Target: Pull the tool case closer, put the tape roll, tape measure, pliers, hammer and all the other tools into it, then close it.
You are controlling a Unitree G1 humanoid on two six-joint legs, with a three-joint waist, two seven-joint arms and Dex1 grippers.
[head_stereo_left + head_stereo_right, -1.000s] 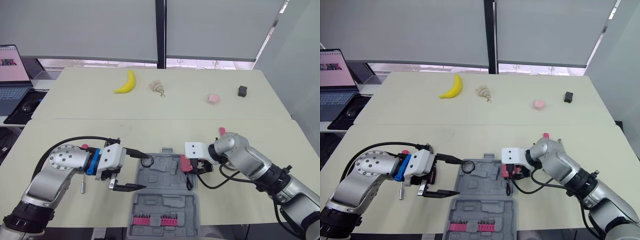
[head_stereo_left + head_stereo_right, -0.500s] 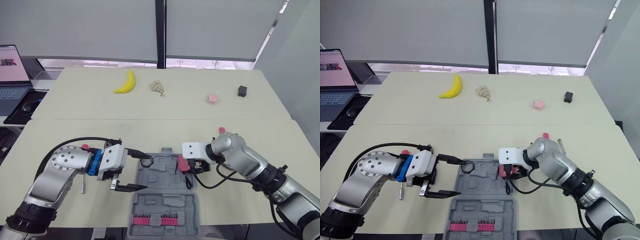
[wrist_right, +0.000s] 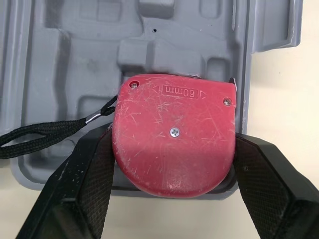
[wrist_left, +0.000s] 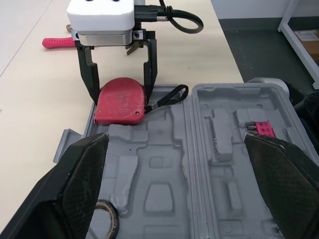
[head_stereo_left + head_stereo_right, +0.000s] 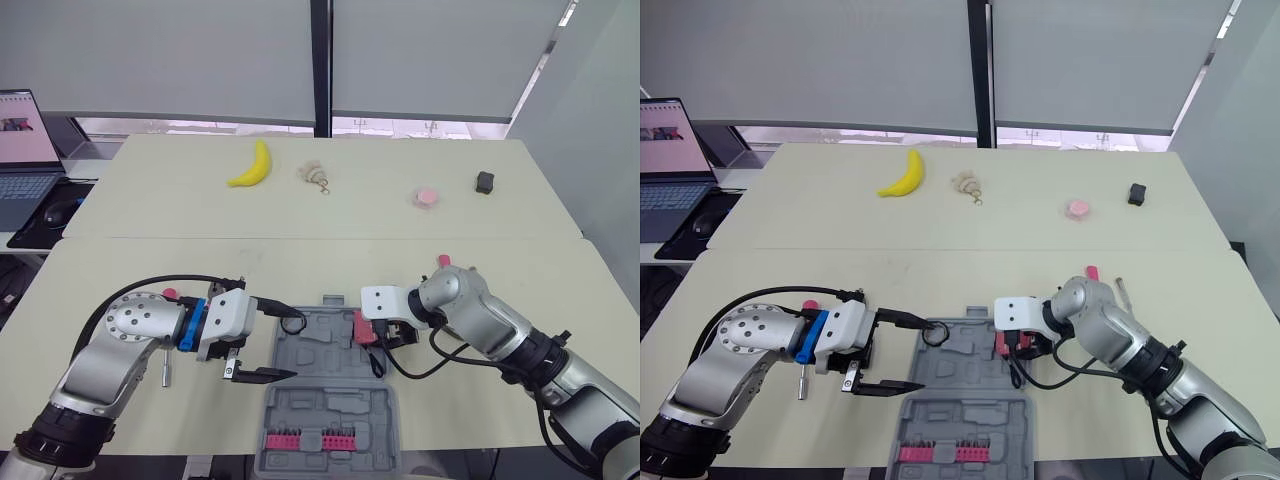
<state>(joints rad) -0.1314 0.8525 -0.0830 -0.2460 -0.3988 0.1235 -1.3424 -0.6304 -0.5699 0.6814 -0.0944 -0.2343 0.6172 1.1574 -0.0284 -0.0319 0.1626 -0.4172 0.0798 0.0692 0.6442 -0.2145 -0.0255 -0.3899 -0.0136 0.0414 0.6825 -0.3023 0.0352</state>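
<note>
The red tape measure (image 3: 173, 134) sits at the right rim of the open grey tool case (image 5: 325, 400), its black strap trailing across the moulded tray. The right tool (image 4: 121, 102) clamps it by both sides. The case lies on the near desk (image 5: 520, 270). The tape roll (image 5: 292, 323) lies at its far left corner. The left tool (image 5: 290, 344) hovers there, its fingers spread wide with nothing between them.

tool case (image 5: 318, 352): on the near table, straight before you.
tape roll (image 5: 292, 323): in its far-left corner.
tape measure (image 3: 173, 134): at its far-right rim, inside your right gripper (image 4: 118, 92).
</note>
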